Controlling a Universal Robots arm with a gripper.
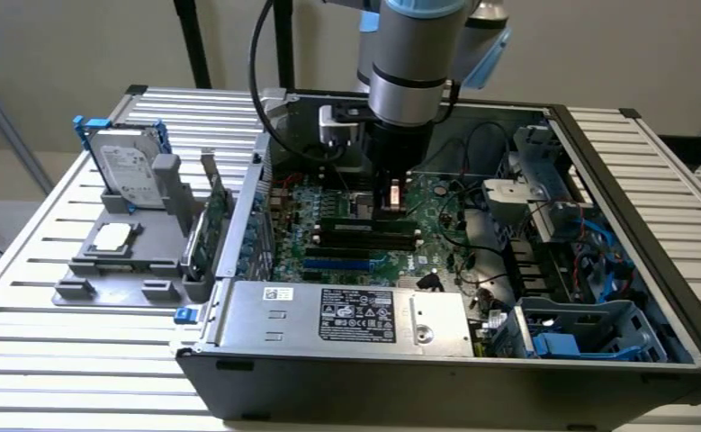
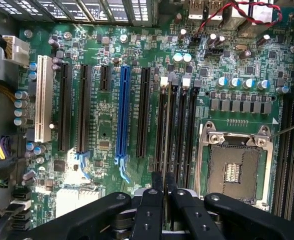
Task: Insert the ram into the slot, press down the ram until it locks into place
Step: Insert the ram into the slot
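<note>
Gripper (image 2: pixel 164 182) fingers (image 2: pixel 157 200) pinched on one ram (image 2: pixel 163 160), edge-up in a slot (image 2: pixel 161 105), one of four black; one blue socket (image 2: pixel 122 110) near them, one motherboard (image 2: pixel 103 127) underneath.

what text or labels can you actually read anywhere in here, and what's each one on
Nothing reads clearly enough to quote.
Black label on the silver power supply box: print too small to read.
White sticker on the same box: blurred.
Hard drive label: too small.
White markings on the motherboard beside the sockets: too small.
</note>
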